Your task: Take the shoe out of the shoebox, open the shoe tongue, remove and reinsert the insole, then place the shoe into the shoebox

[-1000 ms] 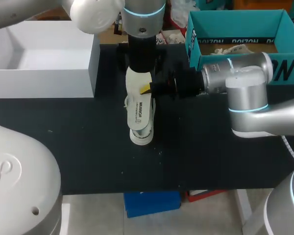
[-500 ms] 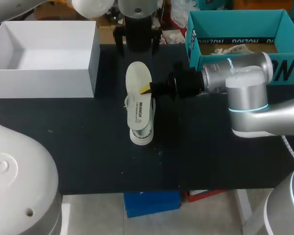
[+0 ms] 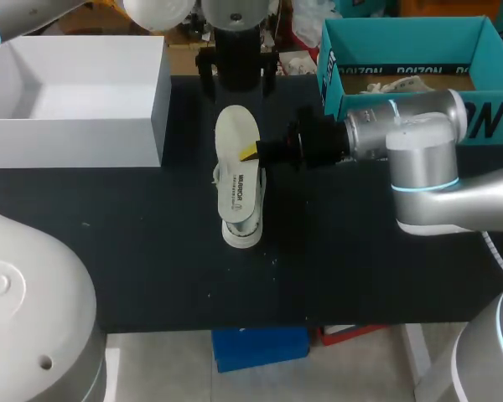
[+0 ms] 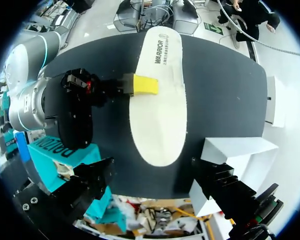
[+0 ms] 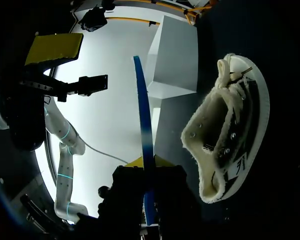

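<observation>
My right gripper (image 3: 251, 152) holds the white insole (image 3: 236, 159) flat above the mid-table, shut on its long edge. Under the insole lies the white shoe (image 3: 242, 234), with only its heel end and a bit of lace showing. In the right wrist view the insole (image 5: 143, 115) stands edge-on with its blue underside showing, pinched in the right gripper (image 5: 147, 169); the shoe (image 5: 225, 135) stands on its sole below it, opening towards the gripper. My left gripper (image 3: 237, 74) hangs open at the table's far edge, behind the insole (image 4: 160, 95). The teal shoebox (image 3: 402, 40) stands at the back right.
An open white box (image 3: 155, 109) stands at the back left, close to the insole's far end. Crumpled paper (image 3: 398, 85) lies inside the teal shoebox. My right arm's forearm (image 3: 402, 126) stretches across the table's right half, in front of the shoebox.
My left arm has pulled back from over the insole's far end to the table's far edge, baring the whole insole. The right gripper and insole have stayed put.
</observation>
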Robot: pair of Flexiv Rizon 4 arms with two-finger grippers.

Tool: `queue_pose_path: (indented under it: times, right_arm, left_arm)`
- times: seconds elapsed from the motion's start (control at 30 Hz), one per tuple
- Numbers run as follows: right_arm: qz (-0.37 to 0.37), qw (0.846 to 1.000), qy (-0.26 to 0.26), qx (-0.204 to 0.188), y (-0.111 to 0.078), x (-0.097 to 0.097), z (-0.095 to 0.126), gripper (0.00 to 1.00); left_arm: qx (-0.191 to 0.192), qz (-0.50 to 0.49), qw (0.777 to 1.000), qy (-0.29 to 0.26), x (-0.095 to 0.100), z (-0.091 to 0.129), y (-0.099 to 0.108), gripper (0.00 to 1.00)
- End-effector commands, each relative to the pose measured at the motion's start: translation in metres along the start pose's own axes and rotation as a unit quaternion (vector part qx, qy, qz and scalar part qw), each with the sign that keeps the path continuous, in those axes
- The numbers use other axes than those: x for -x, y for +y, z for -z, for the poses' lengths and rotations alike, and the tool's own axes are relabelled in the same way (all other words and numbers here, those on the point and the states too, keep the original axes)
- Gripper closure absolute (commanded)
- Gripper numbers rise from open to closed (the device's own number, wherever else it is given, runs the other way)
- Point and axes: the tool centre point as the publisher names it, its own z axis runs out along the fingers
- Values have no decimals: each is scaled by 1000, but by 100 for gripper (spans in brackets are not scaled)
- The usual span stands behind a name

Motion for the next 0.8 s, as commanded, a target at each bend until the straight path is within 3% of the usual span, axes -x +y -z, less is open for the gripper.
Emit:
queue_pose_path:
  times: [0.03,0.33,0.8]
  right_arm:
    - [0,1000,0,2,-1,0,-1,100]
    - [0,1000,0,2,-1,0,-1,100]
    - [0,1000,0,2,-1,0,-1,100]
  left_arm:
    - [11,-1,1000,-4,-9,9,-22,0]
    - [6,-11,1000,1,-15,15,-71,0]
    - [-13,-24,999,-19,-22,16,-127,0]
